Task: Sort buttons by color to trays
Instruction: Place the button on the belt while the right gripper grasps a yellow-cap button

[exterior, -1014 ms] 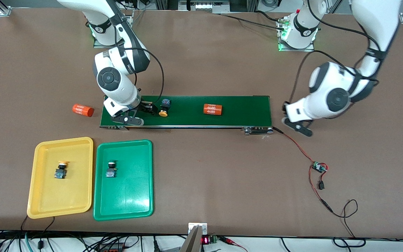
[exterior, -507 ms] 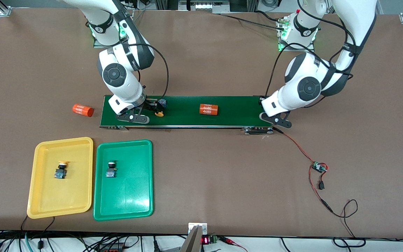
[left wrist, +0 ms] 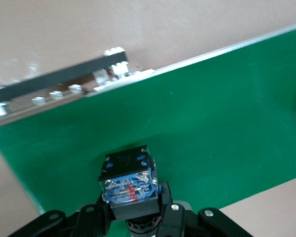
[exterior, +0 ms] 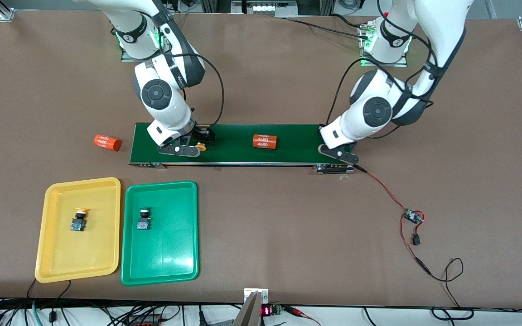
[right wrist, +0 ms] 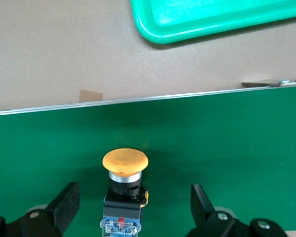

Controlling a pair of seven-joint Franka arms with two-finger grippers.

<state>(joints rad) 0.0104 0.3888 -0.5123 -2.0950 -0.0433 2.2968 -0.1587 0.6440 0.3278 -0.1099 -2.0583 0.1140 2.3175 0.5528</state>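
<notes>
1. Buttons, four in all: small push-button switches with black-and-blue bodies. Two lie in trays low in the front view; two are with my grippers on the long dark green conveyor belt across the middle of the frame.
2. My right gripper is down at the belt's end toward the right arm. Its jaws are spread wide, one finger on each side of the belt's yellow-capped button. That button lies on its side on the green surface, and neither finger touches it.
3. My left gripper is over the belt's other end, toward the left arm. It is clamped on the held button, whose black-and-blue body shows between the fingers in the left wrist view. I cannot see the colour of its cap.
4. The shallow yellow plastic tray is in the lower part of the frame toward the right arm's end of the brown bench. It holds the tray's yellow-capped button.
5. The matching green plastic tray sits just beside it, with the green-capped button inside.
6. One orange cylinder with printed numbers lies mid-belt between my grippers. A second orange cylinder lies on the bench, just off the belt's end toward the right arm.
</notes>
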